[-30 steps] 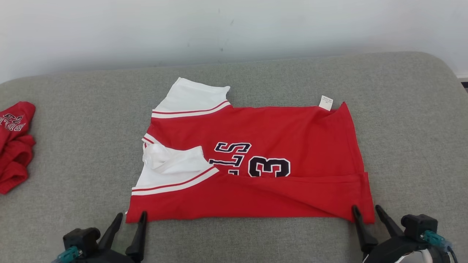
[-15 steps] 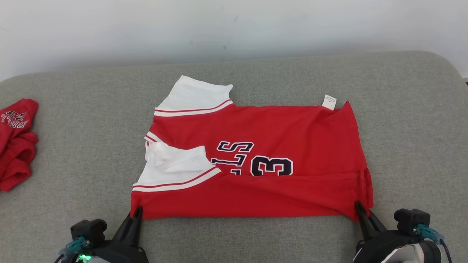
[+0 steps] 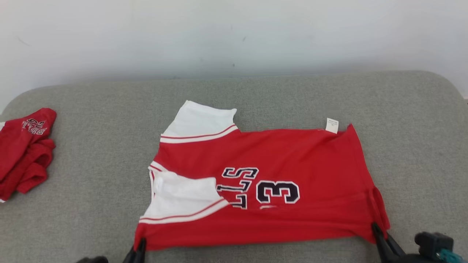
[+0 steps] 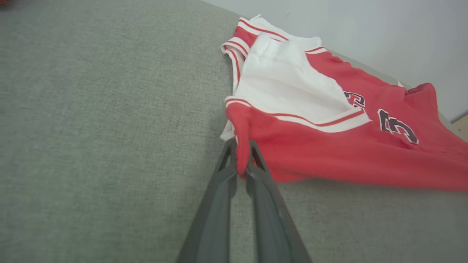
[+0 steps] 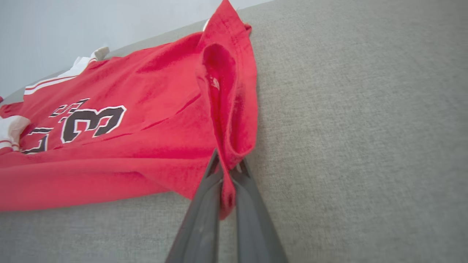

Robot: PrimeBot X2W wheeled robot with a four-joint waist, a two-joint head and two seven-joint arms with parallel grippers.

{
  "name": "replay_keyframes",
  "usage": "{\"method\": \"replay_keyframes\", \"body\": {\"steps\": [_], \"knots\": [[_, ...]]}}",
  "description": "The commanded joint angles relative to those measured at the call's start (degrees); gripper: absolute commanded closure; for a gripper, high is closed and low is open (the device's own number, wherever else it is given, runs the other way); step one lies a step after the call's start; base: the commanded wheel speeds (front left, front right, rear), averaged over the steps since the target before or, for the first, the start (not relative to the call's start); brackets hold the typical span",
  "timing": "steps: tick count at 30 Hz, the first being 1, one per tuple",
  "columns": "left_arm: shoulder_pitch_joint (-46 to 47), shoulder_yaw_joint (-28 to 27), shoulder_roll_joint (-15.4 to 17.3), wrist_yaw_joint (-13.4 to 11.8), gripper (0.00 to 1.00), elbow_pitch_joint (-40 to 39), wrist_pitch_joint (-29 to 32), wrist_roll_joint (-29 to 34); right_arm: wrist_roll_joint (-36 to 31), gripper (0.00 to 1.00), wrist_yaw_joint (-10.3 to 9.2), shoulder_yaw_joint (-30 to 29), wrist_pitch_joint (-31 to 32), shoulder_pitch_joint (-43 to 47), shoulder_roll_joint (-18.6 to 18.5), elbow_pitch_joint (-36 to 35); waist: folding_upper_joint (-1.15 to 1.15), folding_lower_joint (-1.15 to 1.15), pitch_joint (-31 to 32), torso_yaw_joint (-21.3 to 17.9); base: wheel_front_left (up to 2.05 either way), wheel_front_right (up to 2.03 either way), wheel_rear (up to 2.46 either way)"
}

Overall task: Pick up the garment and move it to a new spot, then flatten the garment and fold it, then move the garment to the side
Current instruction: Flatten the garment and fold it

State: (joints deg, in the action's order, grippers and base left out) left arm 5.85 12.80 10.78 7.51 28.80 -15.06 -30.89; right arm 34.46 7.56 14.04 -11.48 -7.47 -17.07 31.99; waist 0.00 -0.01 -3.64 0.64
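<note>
The garment (image 3: pixel 278 160), a red jersey with white sleeves and a dark "3", lies partly folded on the grey cushion. My left gripper (image 3: pixel 140 244) is shut on its near left corner; the left wrist view shows the red cloth (image 4: pixel 303 146) pinched by that gripper (image 4: pixel 241 146). At the near right corner, my right gripper (image 3: pixel 376 231) is likewise shut on the fabric. In the right wrist view the red hem (image 5: pixel 234 109) bunches and runs down into that gripper (image 5: pixel 228 160).
A second red garment (image 3: pixel 23 149) lies crumpled at the cushion's far left edge. The grey cushion (image 3: pixel 91 146) spreads wide around the jersey, with a pale wall (image 3: pixel 234 33) behind it.
Both grippers went from open at the jersey's near corners to shut on them. The near edge has bunched slightly. The head camera has tilted, shifting the whole scene down the view.
</note>
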Motion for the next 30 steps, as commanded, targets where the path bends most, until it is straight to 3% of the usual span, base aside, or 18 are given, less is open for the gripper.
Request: {"method": "replay_keyframes", "body": {"steps": [1, 4, 5, 6, 7, 18, 30], "knots": [[-2.57, -0.69, -0.14, -0.28, 1.0, -1.23, -0.14, 0.68, 0.3, 1.0, -0.16, -1.43, 0.9, 2.89, -1.17, -1.65, 0.0, 0.01, 0.43, 0.37, 0.0, 0.0, 0.0], [-6.1, -1.17, -0.87, -0.6, 1.0, -3.31, -0.15, 1.14, 0.02, 1.0, -0.16, -4.51, 3.19, 8.27, -1.71, -5.72, 0.0, 0.01, 0.71, 0.67, 0.0, 0.0, 0.0], [-7.97, -0.86, -1.73, -0.62, 1.0, -3.71, -0.14, 0.83, -0.74, 0.91, -0.16, -7.26, 5.14, 11.81, -0.21, -9.36, 0.0, 0.01, 0.91, 0.61, 0.0, 0.0, 0.0], [-7.84, -0.99, -1.86, -0.72, 0.55, -4.12, -0.15, 1.01, -0.9, 0.91, -0.16, -7.95, 5.16, 12.38, 0.28, -10.17, 0.0, 0.01, 1.02, 0.66, 0.0, 0.0, 0.0], [-7.67, -1.25, -2.12, -0.83, 0.0, -4.52, -0.14, 1.12, -0.97, 0.0, -0.16, -8.67, 5.15, 12.86, 0.93, -10.85, 0.0, 0.01, 1.28, 0.7, 0.0, 0.0, 0.0], [-5.61, -6.08, -1.84, -1.85, 0.0, -10.07, -0.13, 4.27, -7.36, 0.0, -0.16, -12.63, 2.35, 12.48, 3.67, -19.79, 0.0, 0.01, 2.73, 0.38, 0.0, 0.0, 0.0], [-1.31, -11.33, -1.9, -2.91, 0.0, -16.57, -0.13, 13.05, -16.76, 0.0, -0.16, -12.61, -2.82, 10.67, 8.31, -26.43, 0.0, 0.01, 2.91, 1.1, 0.0, 0.0, 0.0]]}}
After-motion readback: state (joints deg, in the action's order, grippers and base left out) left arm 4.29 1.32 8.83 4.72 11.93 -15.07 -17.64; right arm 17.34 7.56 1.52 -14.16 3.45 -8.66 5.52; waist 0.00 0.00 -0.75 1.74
